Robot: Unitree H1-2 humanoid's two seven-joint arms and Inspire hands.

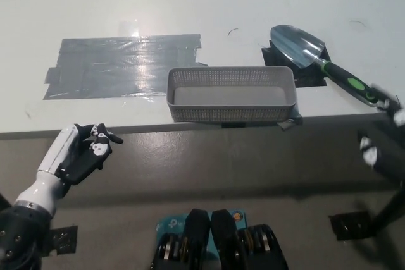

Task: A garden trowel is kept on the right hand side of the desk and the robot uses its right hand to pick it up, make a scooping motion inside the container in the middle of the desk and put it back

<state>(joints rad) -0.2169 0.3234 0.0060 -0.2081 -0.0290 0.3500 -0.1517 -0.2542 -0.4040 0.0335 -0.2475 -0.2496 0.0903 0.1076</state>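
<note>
Blurred right hand (386,137) is at the trowel (316,56) handle; left hand (80,153) rests low.

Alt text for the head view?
A garden trowel lies on the desk's right side, its handle end by the blurred black right hand; whether it is gripped is unclear. A white mesh container sits mid-desk, and the white left hand rests at lower left.

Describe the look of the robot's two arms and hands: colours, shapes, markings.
Left robot hand: white shell, black palm and fingers, white forearm, dark cuff. Right robot hand: black with small white patches, too blurred for detail.
</note>
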